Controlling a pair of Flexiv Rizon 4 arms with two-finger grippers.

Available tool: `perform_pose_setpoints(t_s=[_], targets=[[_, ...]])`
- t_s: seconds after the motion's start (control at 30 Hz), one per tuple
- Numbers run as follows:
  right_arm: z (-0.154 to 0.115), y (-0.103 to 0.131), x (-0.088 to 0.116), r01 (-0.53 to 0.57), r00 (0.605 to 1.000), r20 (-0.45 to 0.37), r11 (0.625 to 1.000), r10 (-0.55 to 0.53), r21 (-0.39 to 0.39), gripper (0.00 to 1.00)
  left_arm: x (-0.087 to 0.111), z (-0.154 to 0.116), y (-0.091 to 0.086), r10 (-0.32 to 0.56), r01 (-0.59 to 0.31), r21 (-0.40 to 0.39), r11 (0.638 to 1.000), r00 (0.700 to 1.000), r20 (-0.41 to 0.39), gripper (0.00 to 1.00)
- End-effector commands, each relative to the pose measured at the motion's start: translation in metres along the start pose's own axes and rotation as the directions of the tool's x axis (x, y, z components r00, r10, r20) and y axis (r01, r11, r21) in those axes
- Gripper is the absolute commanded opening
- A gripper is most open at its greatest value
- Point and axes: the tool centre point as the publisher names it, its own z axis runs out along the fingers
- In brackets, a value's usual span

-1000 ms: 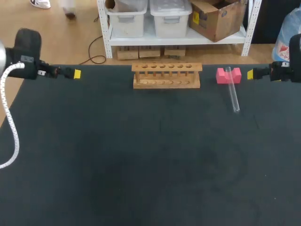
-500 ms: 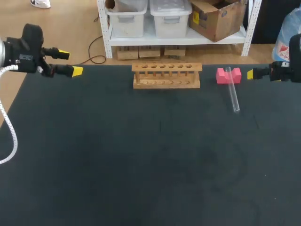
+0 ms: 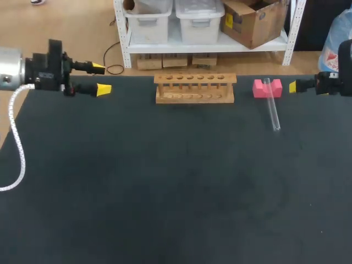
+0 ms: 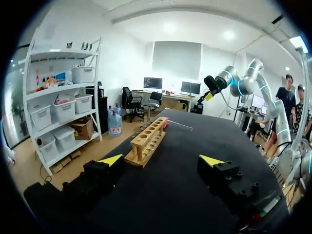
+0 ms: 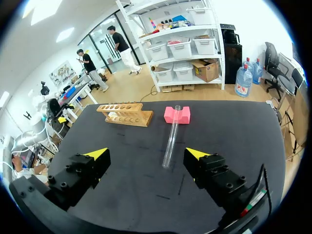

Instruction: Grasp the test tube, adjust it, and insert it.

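Black table (image 3: 165, 192), both arms at its far edge. Left arm comes in at the far left corner; left gripper (image 3: 100, 78) points along the far edge toward the rack, fingers spread wide, nothing between them. Right arm comes in at the far right side; right gripper (image 5: 147, 155) likewise spread, holding nothing, tube lying ahead of it on the table.

Wooden rack (image 3: 194, 88): stands at the far middle of the table, one row of holes along its top, long side parallel to the far edge. Well apart from both grippers.

Test tube (image 3: 271, 107): clear, right of the rack, lying tilted. Far end rests in the notch of the pink block (image 3: 259, 88), near end on the table surface.

Pink block just beside the right gripper's tip in the head view, not touching it
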Motion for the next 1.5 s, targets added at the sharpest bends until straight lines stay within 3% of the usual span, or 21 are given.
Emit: perform_pose_setpoints(t_s=[0.03, 0.27, 0.37, 0.97, 1.03, 1.17, 1.37, 1.5], targets=[[-0.001, 0.001, 0.0, 0.0, 1.0, 0.0, 1.0, 0.0, 0.005, 1.0, -0.001, 0.02, 0.004, -0.011, 0.011, -0.011, 1.0, 1.0, -0.023, 1.0], [-0.001, 0.001, 0.0, 0.0, 1.0, 0.0, 1.0, 0.0, 0.005, 1.0, -0.002, 0.03, 0.004, -0.025, 0.024, -0.035, 0.999, 0.999, -0.031, 1.0], [-0.001, 0.001, 0.0, 0.0, 1.0, 0.0, 1.0, 0.0, 0.005, 1.0, -0.002, 0.032, 0.006, -0.031, 0.028, -0.089, 0.996, 0.999, -0.033, 1.0], [-0.001, 0.001, 0.0, 0.0, 1.0, 0.0, 1.0, 0.0, 0.005, 1.0, -0.002, 0.032, 0.006, -0.042, 0.039, -0.082, 0.996, 0.998, -0.039, 1.0], [0.004, 0.003, -0.003, 0.038, 0.993, -0.116, 0.993, -0.025, 0.112, 1.0, -0.002, 0.032, 0.006, -0.042, 0.039, -0.082, 0.996, 0.998, -0.039, 1.0], [0.01, 0.005, -0.012, 0.079, 0.973, -0.232, 0.959, -0.015, 0.271, 1.0, -0.002, 0.032, 0.006, -0.042, 0.039, -0.082, 0.996, 0.998, -0.039, 1.0], [0.016, 0.005, -0.016, 0.107, 0.989, -0.143, 0.893, -0.048, 0.438, 1.0, -0.002, 0.032, 0.006, -0.042, 0.039, -0.082, 0.996, 0.998, -0.039, 1.0], [0.021, 0.004, -0.015, 0.112, 0.993, -0.078, 0.862, -0.085, 0.495, 1.0, -0.002, 0.032, 0.006, -0.042, 0.039, -0.082, 0.996, 0.998, -0.039, 1.0]])
